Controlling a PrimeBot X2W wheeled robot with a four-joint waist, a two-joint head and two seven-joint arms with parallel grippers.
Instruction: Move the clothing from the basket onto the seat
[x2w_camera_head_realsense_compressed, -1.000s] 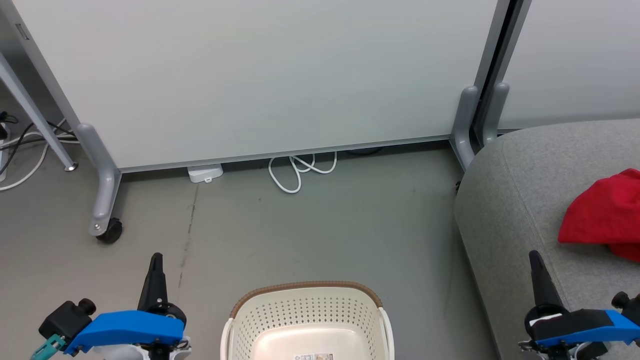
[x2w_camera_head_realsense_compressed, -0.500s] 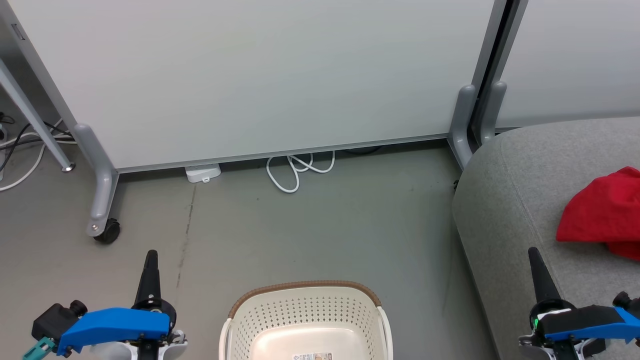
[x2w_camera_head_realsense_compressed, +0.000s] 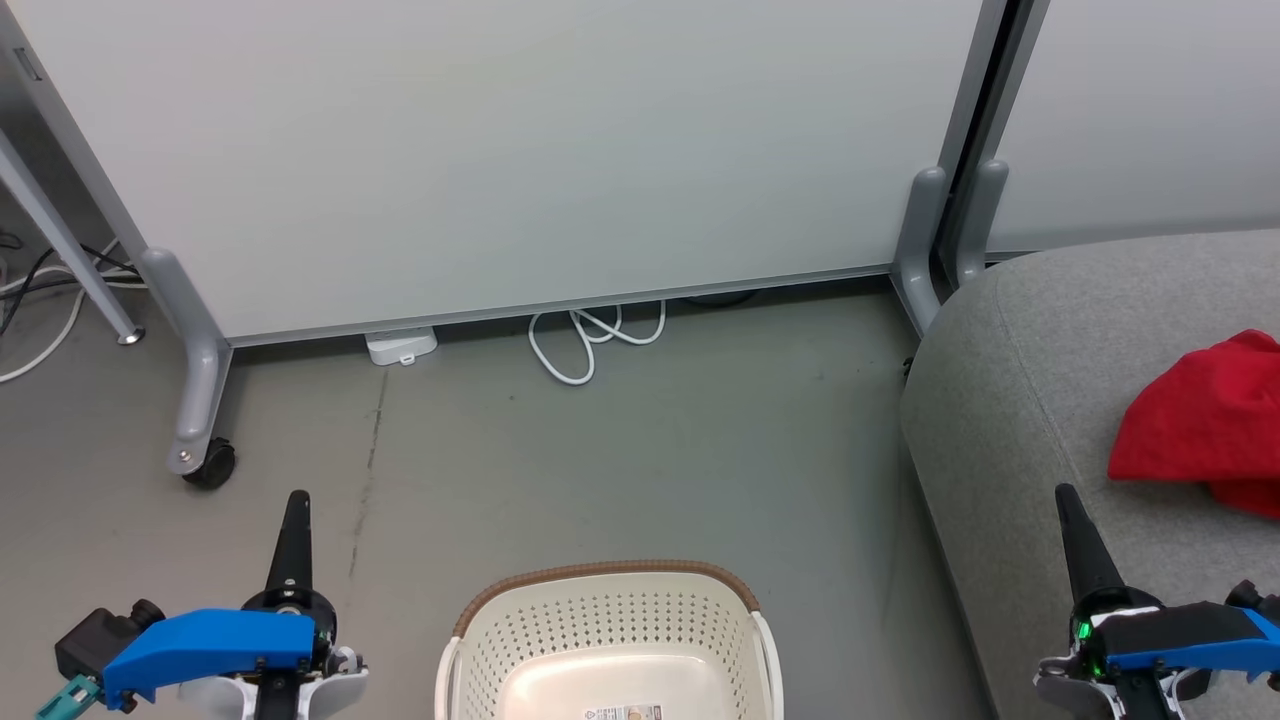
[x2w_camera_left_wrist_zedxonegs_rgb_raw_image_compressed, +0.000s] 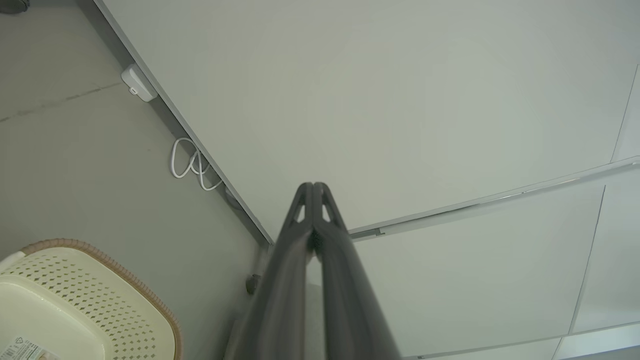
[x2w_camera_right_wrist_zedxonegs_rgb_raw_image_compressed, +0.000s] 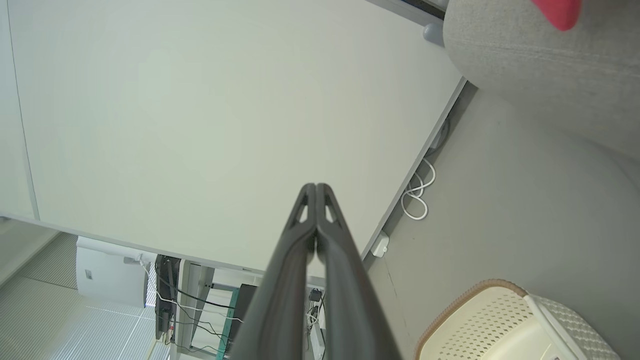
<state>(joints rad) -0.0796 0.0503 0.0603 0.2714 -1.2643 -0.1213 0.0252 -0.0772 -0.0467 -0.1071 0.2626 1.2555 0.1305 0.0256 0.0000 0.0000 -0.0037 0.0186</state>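
Head view: we see the basket (x2w_camera_head_realsense_compressed: 600, 572) at bottom centre, its visible floor bare. Clothing (x2w_camera_head_realsense_compressed: 1200, 425) lies heaped on the seat (x2w_camera_head_realsense_compressed: 1010, 400) at right, so we judge the task about done. The heap is crumpled and cut by the frame edge, so we cannot tell its long axis. Left gripper (x2w_camera_head_realsense_compressed: 297, 500) and right gripper (x2w_camera_head_realsense_compressed: 1066, 495) hold nothing.
Left wrist view: fingers (x2w_camera_left_wrist_zedxonegs_rgb_raw_image_compressed: 295, 240) pressed together, basket bare.
Right wrist view: fingers together, red corner on seat.

Panned slightly, sliding the basket (x2w_camera_head_realsense_compressed: 600, 570), the seat (x2w_camera_head_realsense_compressed: 1000, 400) and the clothing (x2w_camera_head_realsense_compressed: 1200, 420) a touch leftward across the head view. Carried the left gripper (x2w_camera_head_realsense_compressed: 297, 498) further left than those. Lit a green light (x2w_camera_head_realsense_compressed: 1082, 631) behind the right gripper (x2w_camera_head_realsense_compressed: 1063, 492).
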